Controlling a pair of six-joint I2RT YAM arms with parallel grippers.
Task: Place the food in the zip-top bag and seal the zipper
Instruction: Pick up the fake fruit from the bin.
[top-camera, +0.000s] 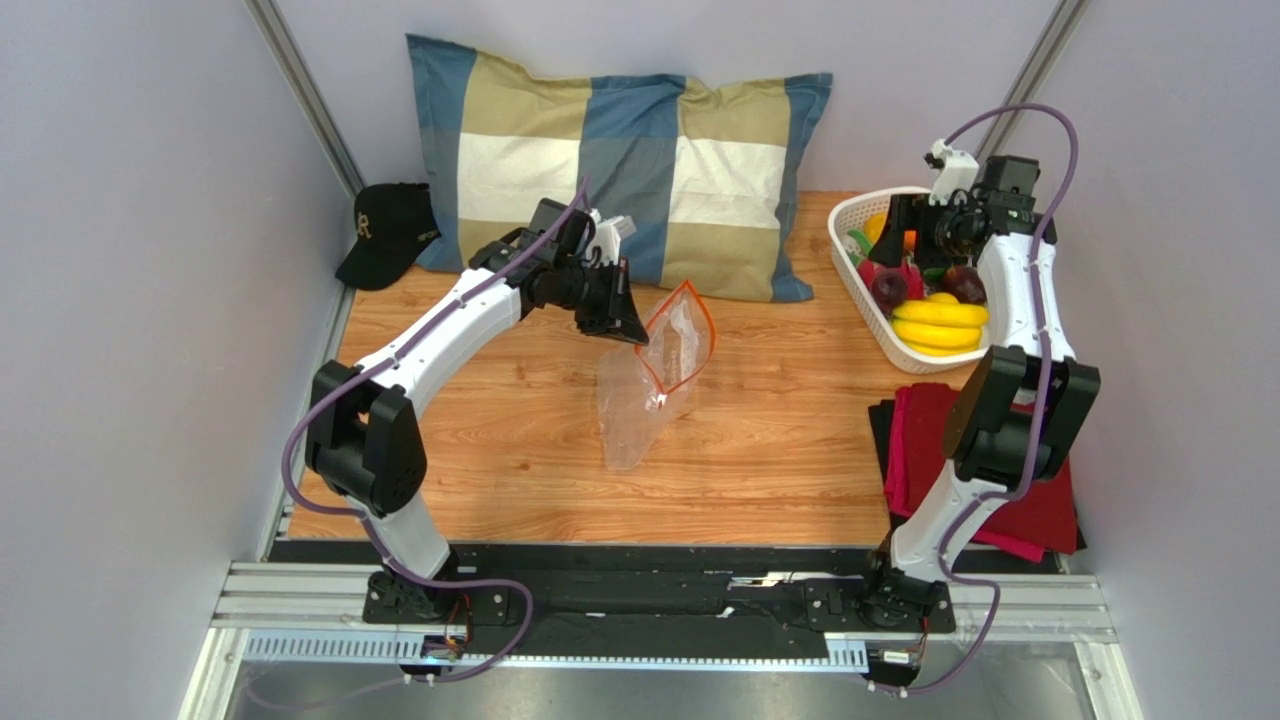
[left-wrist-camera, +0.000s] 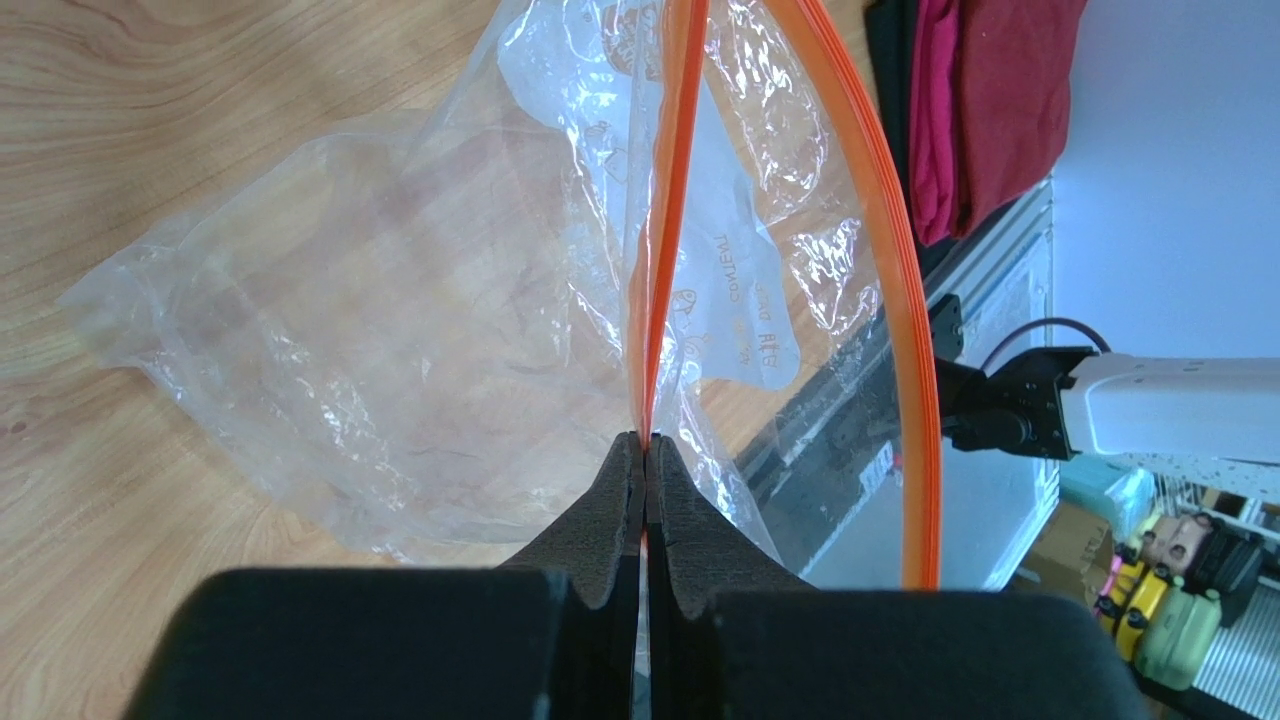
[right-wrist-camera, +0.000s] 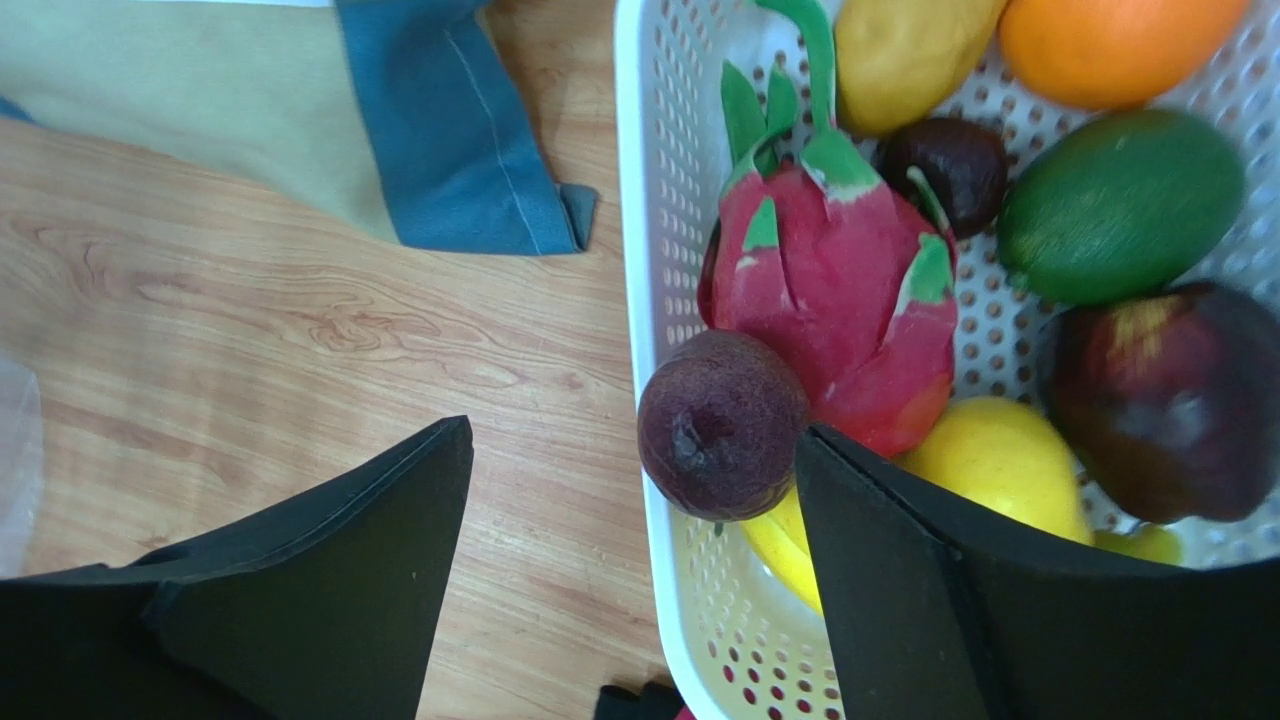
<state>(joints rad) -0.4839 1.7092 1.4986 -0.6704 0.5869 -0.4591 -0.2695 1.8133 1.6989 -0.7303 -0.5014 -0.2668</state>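
The left gripper (left-wrist-camera: 646, 450) was clamped on one lip of the zipper (left-wrist-camera: 672, 225), propping the bag (top-camera: 631, 405) mid-table, while the right gripper (right-wrist-camera: 631, 438) hung open astride the basket (right-wrist-camera: 639, 180) rim (awkward spot!), so closing there risked grabbing wall, not the purple fruit (right-wrist-camera: 724, 425) wedged against the dragon fruit (right-wrist-camera: 842, 300).

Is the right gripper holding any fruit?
No, the right gripper is spread wide open above the white basket, gripping nothing.
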